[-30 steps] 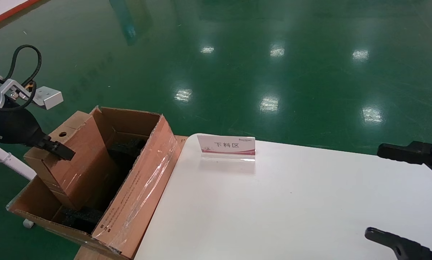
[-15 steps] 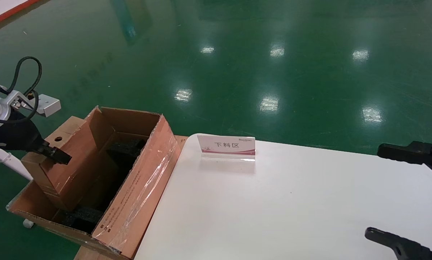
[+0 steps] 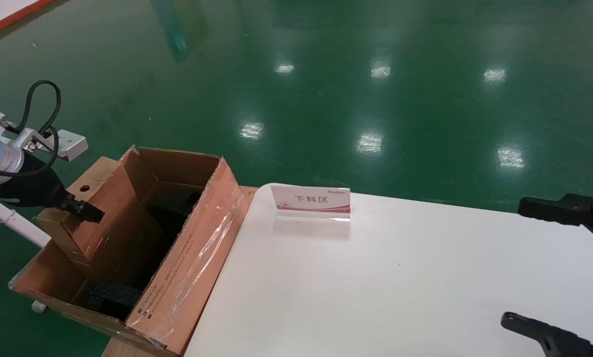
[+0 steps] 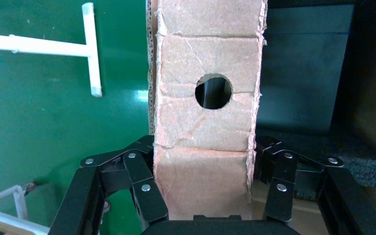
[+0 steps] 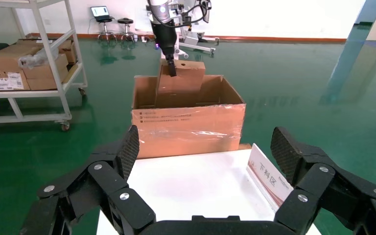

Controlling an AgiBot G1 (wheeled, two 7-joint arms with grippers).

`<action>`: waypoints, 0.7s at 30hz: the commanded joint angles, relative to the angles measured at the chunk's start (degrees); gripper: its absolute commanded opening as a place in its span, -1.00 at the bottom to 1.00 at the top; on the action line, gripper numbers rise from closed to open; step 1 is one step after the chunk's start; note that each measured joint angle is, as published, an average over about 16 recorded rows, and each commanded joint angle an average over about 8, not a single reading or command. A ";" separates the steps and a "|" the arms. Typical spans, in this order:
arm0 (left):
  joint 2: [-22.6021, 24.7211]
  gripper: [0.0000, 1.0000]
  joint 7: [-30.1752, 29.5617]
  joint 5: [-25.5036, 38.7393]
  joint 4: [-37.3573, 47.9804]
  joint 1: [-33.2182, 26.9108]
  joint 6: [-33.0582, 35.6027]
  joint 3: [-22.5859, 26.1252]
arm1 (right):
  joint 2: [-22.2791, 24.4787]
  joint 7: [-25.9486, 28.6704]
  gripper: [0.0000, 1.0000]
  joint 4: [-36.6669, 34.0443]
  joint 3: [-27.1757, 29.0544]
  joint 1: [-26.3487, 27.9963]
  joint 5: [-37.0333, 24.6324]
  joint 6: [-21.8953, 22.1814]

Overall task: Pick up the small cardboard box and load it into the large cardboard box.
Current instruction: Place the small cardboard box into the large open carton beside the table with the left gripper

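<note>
- At the left of the head view, the left gripper (image 3: 81, 210) clamps the small cardboard box (image 3: 95, 225) by its top edge, one finger on each side.
- The plain brown carton, with a round hole near its top and torn, creased edges, stands tilted, its lower end inside the large cardboard box (image 3: 187, 267), above black foam (image 3: 113, 297).
- At the right edge, the right gripper (image 5: 205, 156) hangs over the white table (image 3: 400, 287), fingers spread wide, holding nothing.
</note>
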 commanded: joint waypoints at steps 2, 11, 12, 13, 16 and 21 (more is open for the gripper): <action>-0.21 -1.00 -0.79 0.16 -0.49 0.39 -0.96 0.00 | 0.00 0.00 1.00 0.00 -0.01 0.00 0.01 0.00; 0.39 -1.00 -2.59 1.18 -0.42 2.60 -4.37 0.37 | 0.02 -0.02 1.00 0.00 -0.04 0.01 0.03 0.02; 0.49 -1.00 -2.79 1.22 -0.35 2.97 -4.74 0.44 | 0.02 -0.02 1.00 0.00 -0.04 0.01 0.03 0.02; 0.58 -1.00 -2.98 1.24 -0.26 3.34 -5.09 0.49 | 0.02 -0.02 1.00 0.00 -0.04 0.01 0.03 0.02; 0.92 -1.00 -3.50 1.36 0.11 4.42 -6.12 0.67 | 0.02 -0.03 1.00 0.00 -0.05 0.01 0.04 0.02; 1.58 -1.00 -4.20 1.87 0.91 5.89 -7.90 0.94 | 0.03 -0.03 1.00 0.00 -0.07 0.02 0.05 0.03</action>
